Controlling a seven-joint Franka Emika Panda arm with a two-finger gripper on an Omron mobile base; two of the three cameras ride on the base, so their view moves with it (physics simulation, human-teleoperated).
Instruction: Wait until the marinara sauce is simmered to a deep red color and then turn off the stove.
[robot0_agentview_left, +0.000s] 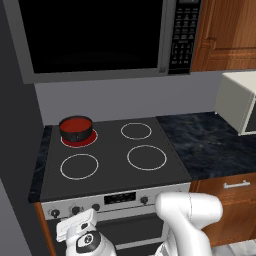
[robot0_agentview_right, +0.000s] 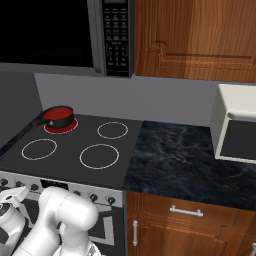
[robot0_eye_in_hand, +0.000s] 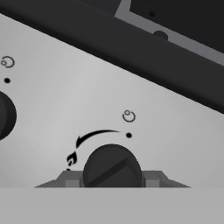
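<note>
Sauce (robot0_agentview_left: 76, 123) in the pot (robot0_agentview_left: 76, 131) on the stove's (robot0_agentview_left: 115, 170) back-left burner looks deep red, so we hold our gripper (robot0_eye_in_hand: 112, 178) narrowly around a front-panel knob (robot0_eye_in_hand: 112, 168), which we judge needs turning off next.

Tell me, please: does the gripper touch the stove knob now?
Touching. In the hand view the gripper has one fingertip on each side of the dark knob, pressed against its edge with no gap visible.
</note>
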